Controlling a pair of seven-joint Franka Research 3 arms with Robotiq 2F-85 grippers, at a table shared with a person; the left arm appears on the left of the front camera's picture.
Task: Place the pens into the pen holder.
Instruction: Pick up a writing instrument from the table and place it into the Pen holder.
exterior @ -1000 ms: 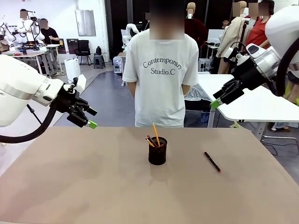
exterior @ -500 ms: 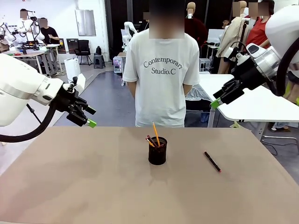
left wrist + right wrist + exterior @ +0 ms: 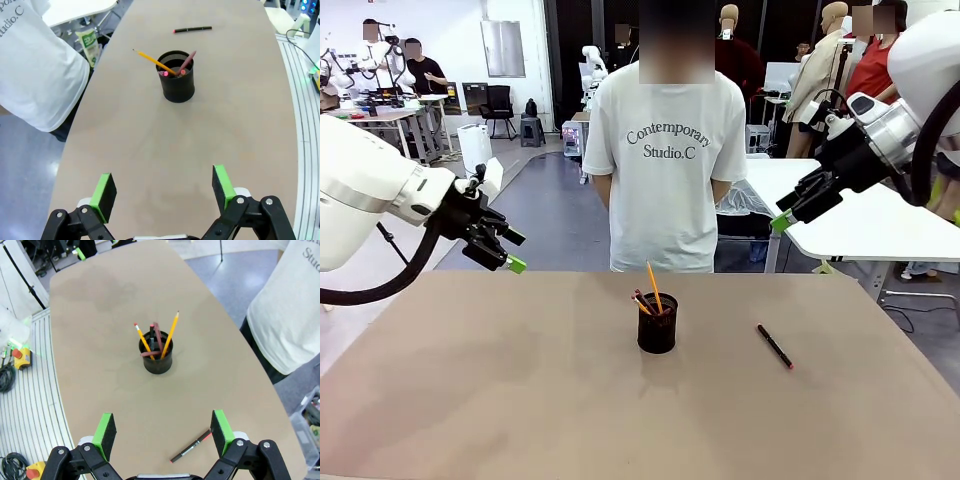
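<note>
The black mesh pen holder stands upright at the table's middle. A yellow-orange pen and a reddish-brown pen lean inside it. To the holder's right, a black pen with a red tip lies flat on the table. My left gripper hangs open above the table's far left edge, holding nothing. Raised high at the far right, my right gripper is open too, with nothing between its fingers.
A person in a white T-shirt stands at the far edge of the tan table, hands behind the back. Another white table stands at the back right.
</note>
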